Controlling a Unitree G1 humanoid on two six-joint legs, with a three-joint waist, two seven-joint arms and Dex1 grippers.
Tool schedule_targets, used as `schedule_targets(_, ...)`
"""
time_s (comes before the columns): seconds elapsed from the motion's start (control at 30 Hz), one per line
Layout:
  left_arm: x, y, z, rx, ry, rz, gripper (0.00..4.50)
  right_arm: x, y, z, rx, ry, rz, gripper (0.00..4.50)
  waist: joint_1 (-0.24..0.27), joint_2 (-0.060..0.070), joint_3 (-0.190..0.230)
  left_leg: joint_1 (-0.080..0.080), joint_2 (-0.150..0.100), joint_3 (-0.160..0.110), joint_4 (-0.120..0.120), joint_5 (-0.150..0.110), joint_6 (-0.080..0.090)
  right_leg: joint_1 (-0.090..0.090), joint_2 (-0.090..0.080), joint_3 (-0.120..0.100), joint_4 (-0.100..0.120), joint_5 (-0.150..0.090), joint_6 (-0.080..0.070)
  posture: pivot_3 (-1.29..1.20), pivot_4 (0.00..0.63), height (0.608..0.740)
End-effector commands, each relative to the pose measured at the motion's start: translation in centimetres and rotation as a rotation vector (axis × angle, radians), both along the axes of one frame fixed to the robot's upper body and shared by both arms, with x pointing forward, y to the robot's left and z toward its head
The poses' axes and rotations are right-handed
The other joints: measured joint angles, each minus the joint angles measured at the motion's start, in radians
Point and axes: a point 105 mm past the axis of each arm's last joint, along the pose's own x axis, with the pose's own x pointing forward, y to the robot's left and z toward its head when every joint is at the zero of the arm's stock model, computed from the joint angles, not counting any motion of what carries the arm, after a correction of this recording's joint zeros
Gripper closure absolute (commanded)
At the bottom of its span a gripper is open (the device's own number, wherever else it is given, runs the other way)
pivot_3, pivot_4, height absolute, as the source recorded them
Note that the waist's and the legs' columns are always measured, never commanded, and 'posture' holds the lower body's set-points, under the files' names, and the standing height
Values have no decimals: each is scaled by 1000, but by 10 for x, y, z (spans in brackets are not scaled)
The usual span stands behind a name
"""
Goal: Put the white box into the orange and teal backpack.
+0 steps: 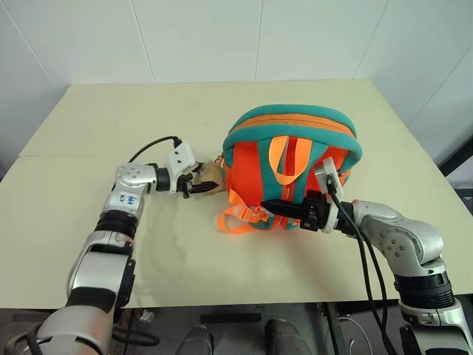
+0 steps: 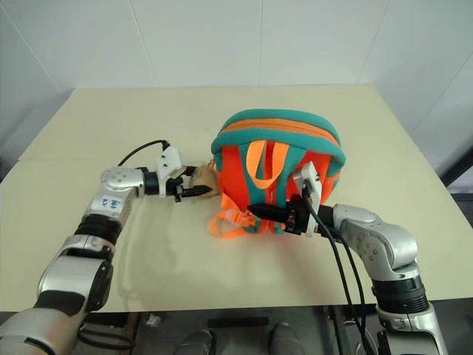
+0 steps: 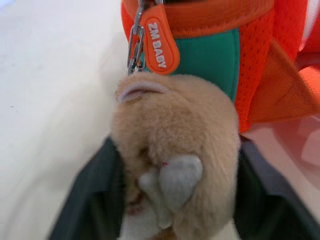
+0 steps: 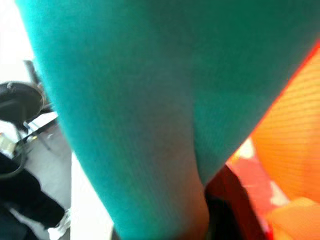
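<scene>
Because the orange and teal backpack [image 1: 292, 166] on the worktop [image 1: 89, 148] is soft, grip its trim; your left gripper [image 1: 194, 185] has fingers spread around the plush toy [image 3: 175, 150], right fingers' state unclear.

My left arm reaches forward, forearm angled inward, left gripper [image 1: 198, 185] pointing roughly level toward my right. Its black fingers [image 3: 92, 200] stand spread apart. My right arm is bent at the elbow, wrist turned inward, right gripper [image 1: 275, 208] pointing level to my left; can't read its finger spacing.
</scene>
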Motion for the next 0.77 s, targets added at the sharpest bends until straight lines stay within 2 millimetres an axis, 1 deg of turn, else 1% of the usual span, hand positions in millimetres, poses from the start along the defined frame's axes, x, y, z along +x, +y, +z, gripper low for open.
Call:
schedule_targets(0.03, -30, 13, 40, -77, -93, -13, 562, -14, -15, 28, -18, -149, -10, 2243, -7, 0, 0, -1, 0, 0, -2, 0, 0, -1, 0, 0, 1, 0, 0, 0, 150, 740)
schedule_targets(0.1, -47, 18, 38, -84, -68, 2, 0, -16, -28, 25, -66, -159, -47, 1565, -5, 0, 0, -1, 1, 0, -4, 0, -1, -1, 0, 0, 0, 0, 0, 0, 150, 740)
schedule_targets(0.17, -63, 23, 31, -86, -34, 18, 0, -19, -40, 26, -91, -164, -73, 992, -4, 0, 0, -1, 1, 0, -4, 0, 0, -1, 0, 0, -2, 0, 0, 0, 150, 740)
schedule_targets(0.2, -73, 27, 27, -86, -15, 30, 0, -20, -48, 27, -107, -167, -96, 610, -3, 0, 0, 0, 1, 0, -4, 0, 0, -1, 0, 0, -2, 0, 0, 0, 150, 740)
schedule_targets(0.23, -78, 26, 24, -86, -2, 38, 0, -20, -56, 28, -119, -168, -112, 252, -3, 0, 0, 0, 1, 1, -4, 0, 0, 0, 0, 0, -2, 0, 0, 0, 150, 740)
schedule_targets(0.27, -86, 28, 21, -93, 21, 46, 0, -20, -66, 26, -148, -173, -130, 18, -2, 0, 0, 0, 1, 1, -4, 0, 0, 0, 0, 0, -4, 0, 0, 0, 150, 740)
schedule_targets(0.33, -98, 28, 19, -96, 36, 49, 0, -19, -86, 19, -220, -184, -169, 18, 0, 0, 0, 0, 1, 1, -3, 0, 1, 0, 0, 0, -3, 0, 0, 0, 150, 740)
schedule_targets(0.4, -103, 29, 18, -93, 40, 56, 0, -13, -105, 15, -256, -192, -218, 18, 4, 0, 0, 2, 1, 1, -3, 0, 1, 2, 0, 0, -3, 0, -1, 0, 150, 740)
schedule_targets(0.47, -103, 32, 19, -84, 17, 80, 0, 0, -125, 12, -289, -221, -282, 18, 5, 0, 0, 6, 1, 1, -3, 0, 2, 7, 1, 0, -4, 2, -2, 0, 150, 740)
schedule_targets(0.53, -111, 43, 22, -89, 32, 92, 0, 15, -140, 6, -397, -298, -333, 18, -4, 1, 1, 15, 2, 3, -4, 1, 3, 17, 2, -1, -10, 5, -4, 0, 150, 740)
schedule_targets(0.57, -114, 45, 22, -90, 41, 91, 0, 20, -144, 3, -429, -317, -342, 18, -6, 1, 1, 18, 3, 5, -5, 1, 3, 21, 2, 0, -13, 5, -4, 0, 150, 740)
schedule_targets(0.63, -117, 52, 18, -71, 60, 108, 0, 25, -144, 2, -430, -342, -339, 18, -16, 2, 1, 21, 4, 6, -6, 1, 3, 24, 3, 1, -17, 4, -8, 0, 150, 740)
schedule_targets(0.7, -122, 54, 15, -41, 65, 112, 0, 26, -141, -3, -443, -347, -300, 18, -18, 3, 2, 21, 5, 7, -6, 1, 4, 24, 3, 1, -17, 5, -7, 0, 150, 740)
schedule_targets(0.77, -123, 54, 17, -44, 55, 119, 0, 26, -139, -8, -471, -356, -272, 18, -17, 3, 2, 21, 6, 7, -7, 1, 3, 24, 4, 1, -17, 7, -4, 0, 150, 740)
